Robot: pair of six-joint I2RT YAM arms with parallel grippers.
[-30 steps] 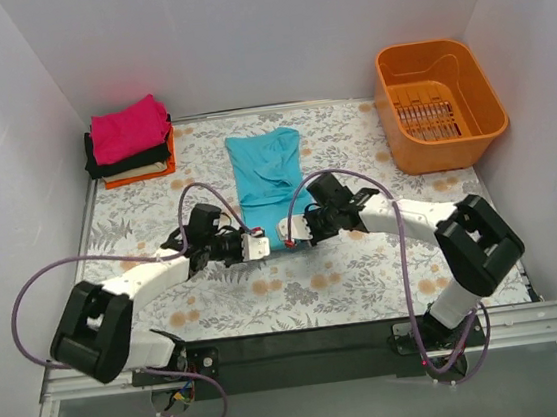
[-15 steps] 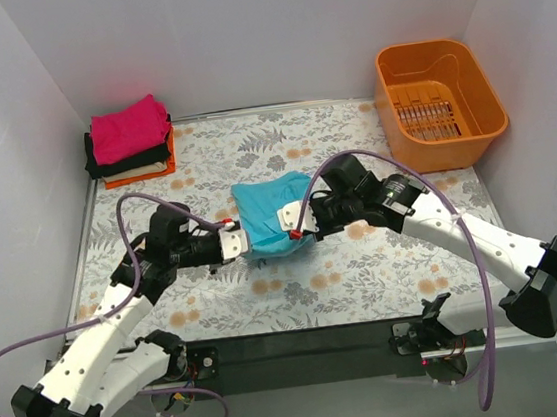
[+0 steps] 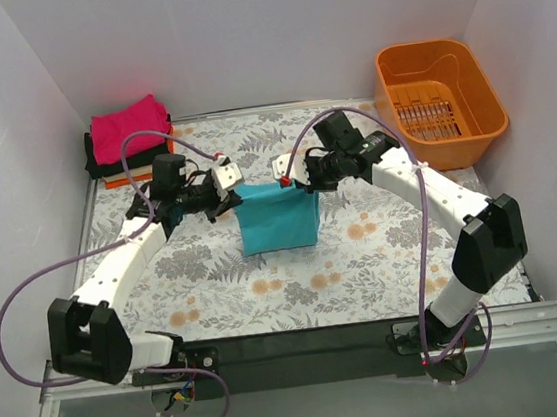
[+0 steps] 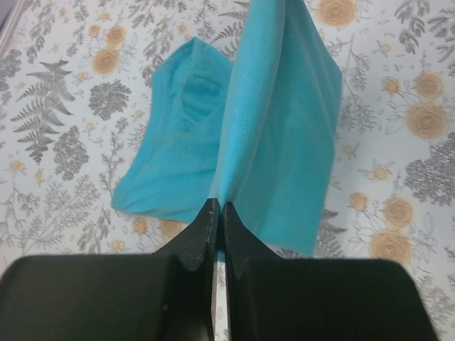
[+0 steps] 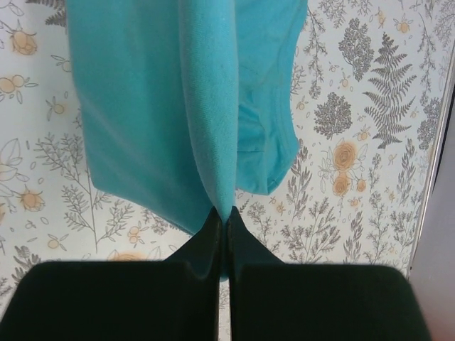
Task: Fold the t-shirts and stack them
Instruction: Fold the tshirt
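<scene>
The teal t-shirt (image 3: 278,224) hangs as a folded rectangle over the middle of the table, held up by its top edge. My left gripper (image 3: 227,181) is shut on its top left corner. My right gripper (image 3: 283,173) is shut on its top right corner. In the left wrist view the teal t-shirt (image 4: 277,142) runs from my shut gripper (image 4: 218,207) down to the table. In the right wrist view the teal t-shirt (image 5: 156,106) hangs from my shut gripper (image 5: 222,213). A stack of folded shirts, magenta-pink (image 3: 128,128) on top of black (image 3: 123,166) and orange (image 3: 114,181), sits at the back left.
An orange plastic basket (image 3: 440,103) stands at the back right. White walls close in the floral table (image 3: 385,257) on the left, back and right.
Both grippers have lifted the near edge of the teal t-shirt and carried it up and toward the back. The shirt went from lying flat to hanging folded between them.
</scene>
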